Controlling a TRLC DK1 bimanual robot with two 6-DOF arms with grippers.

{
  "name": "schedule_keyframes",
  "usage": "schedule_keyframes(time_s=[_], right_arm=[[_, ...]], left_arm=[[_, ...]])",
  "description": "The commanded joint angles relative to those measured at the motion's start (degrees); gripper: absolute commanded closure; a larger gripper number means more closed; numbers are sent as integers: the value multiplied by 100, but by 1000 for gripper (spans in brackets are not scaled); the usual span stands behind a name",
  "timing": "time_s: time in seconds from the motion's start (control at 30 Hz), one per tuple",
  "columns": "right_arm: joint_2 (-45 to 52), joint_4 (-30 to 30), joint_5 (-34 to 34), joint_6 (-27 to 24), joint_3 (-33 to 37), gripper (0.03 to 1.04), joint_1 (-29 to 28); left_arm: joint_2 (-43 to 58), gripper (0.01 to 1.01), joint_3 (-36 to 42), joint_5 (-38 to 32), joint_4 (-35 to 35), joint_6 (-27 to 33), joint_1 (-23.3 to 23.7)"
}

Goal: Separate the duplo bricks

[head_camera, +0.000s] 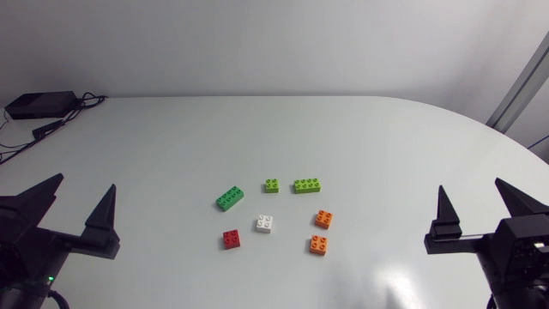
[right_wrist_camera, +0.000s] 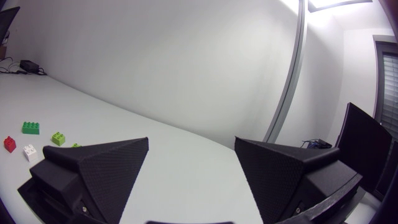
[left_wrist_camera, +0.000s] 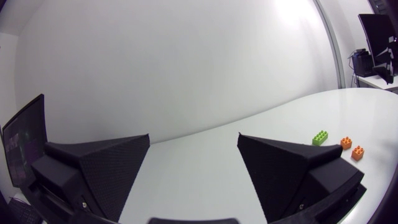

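Seven duplo bricks lie singly on the white table [head_camera: 171,137]. In the head view none is stacked and none touches another. The white brick [head_camera: 265,224] sits near the middle of the group and serves as the marker.

- The red brick [head_camera: 231,239] sits just left of the white brick and slightly nearer the arms.
- The long dark green brick [head_camera: 229,198] lies left of the white brick and farther out, turned at an angle.
- The small lime brick [head_camera: 271,184] is straight beyond the white brick.
- The long lime brick [head_camera: 307,184] is beyond the white brick and to its right.
- One orange brick [head_camera: 323,219] lies right of the white brick, about level with it.
- The second orange brick [head_camera: 319,245] is right of the white brick and nearer the arms.

In the left wrist view only three bricks show past the finger. Two are the orange ones. The third is green and probably the long lime brick, though it is too small there to be sure.

The left end effector [head_camera: 86,182] is well to the left of the white brick, its two fingers spread wide with nothing between them. The right end effector [head_camera: 470,184] is well to the right of the white brick, likewise spread wide and holding nothing.

A black box [head_camera: 39,105] with cables lies far from the white brick, at the table's far left corner.
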Motion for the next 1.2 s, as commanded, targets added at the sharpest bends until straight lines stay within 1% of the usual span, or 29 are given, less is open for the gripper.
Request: schedule_keyframes(time_s=[0.0,0.2,0.23,0.3,0.37,0.43,0.53,0.57,0.6,0.73,0.87,0.97,1.07,1.17], right_arm=[[-49,-104,-3,-21,-244,69,-7],[-49,-113,-3,-21,-235,69,-7],[-49,-113,-20,-12,-235,69,-165],[-41,-130,-346,216,-235,69,-640],[-49,-174,-715,471,-235,69,-930],[-49,-236,-1172,488,-235,69,-1272],[-49,-377,-2367,488,-235,69,-1888],[-58,-438,-2648,497,-226,69,-2037],[-58,-412,-2736,515,-226,69,-2107],[-58,-377,-2842,515,-235,69,-2301],[-58,-394,-2833,524,-235,69,-2309],[-49,-420,-2815,524,-226,69,-2371],[-49,-420,-2815,524,-226,69,-2389],[-49,-420,-2815,524,-226,70,-2397]], left_arm=[[-100,44,-124,80,-80,142,48],[-109,44,-124,89,-159,160,206],[-109,44,-124,89,-159,160,268],[-109,44,-124,89,-151,160,338],[-109,44,-124,89,-142,160,399],[-109,44,-124,89,-133,160,426],[-117,44,-124,89,-133,160,435],[-109,44,-124,89,-124,142,426],[-109,44,-124,89,-124,142,417],[-109,44,-124,89,-142,160,382],[-109,44,-124,89,-195,80,356],[-109,44,-115,89,-309,72,417],[-109,44,-115,80,-309,54,628],[-100,44,-106,89,-335,36,646]])
